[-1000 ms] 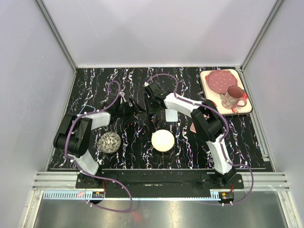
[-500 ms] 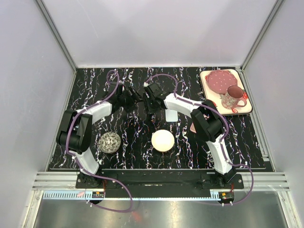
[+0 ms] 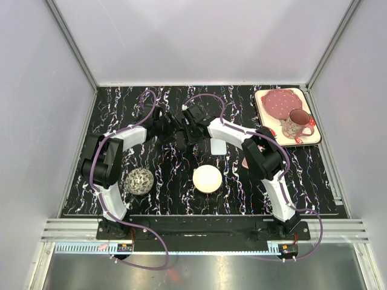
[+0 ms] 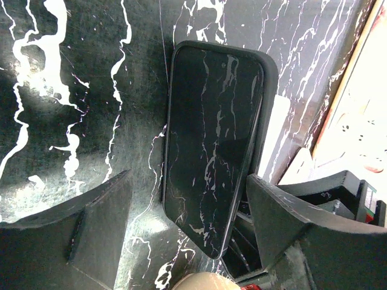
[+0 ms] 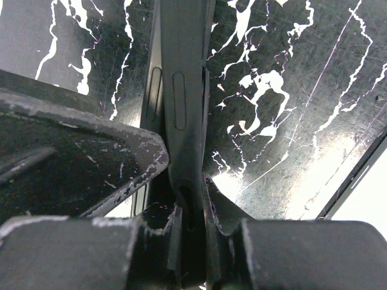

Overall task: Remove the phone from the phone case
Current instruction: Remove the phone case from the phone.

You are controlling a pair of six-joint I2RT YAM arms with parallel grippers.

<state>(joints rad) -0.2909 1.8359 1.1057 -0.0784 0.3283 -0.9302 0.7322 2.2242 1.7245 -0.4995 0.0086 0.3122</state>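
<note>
Pinching case (image 5: 184, 78) edge with right gripper (image 5: 184, 181), nearly closed. Hovering left gripper (image 4: 188, 181) wide apart astride phone (image 4: 211, 133), gripping nothing. Held up on edge, phone inside case, between both grippers.

A black table (image 3: 121, 103) veined with white marbling carries a scatter of objects. A cream tray (image 3: 270, 132) sits at its 2 o'clock corner, a patterned ball (image 3: 139, 180) at 8 o'clock and a pale round dome (image 3: 207, 179) at 6 o'clock. Near the middle, a small white slab (image 3: 218, 147) lies toward 3 o'clock. A dark phone case (image 3: 180, 140), the phone (image 4: 211, 145) in it, is held up on edge toward 10 o'clock.
</note>
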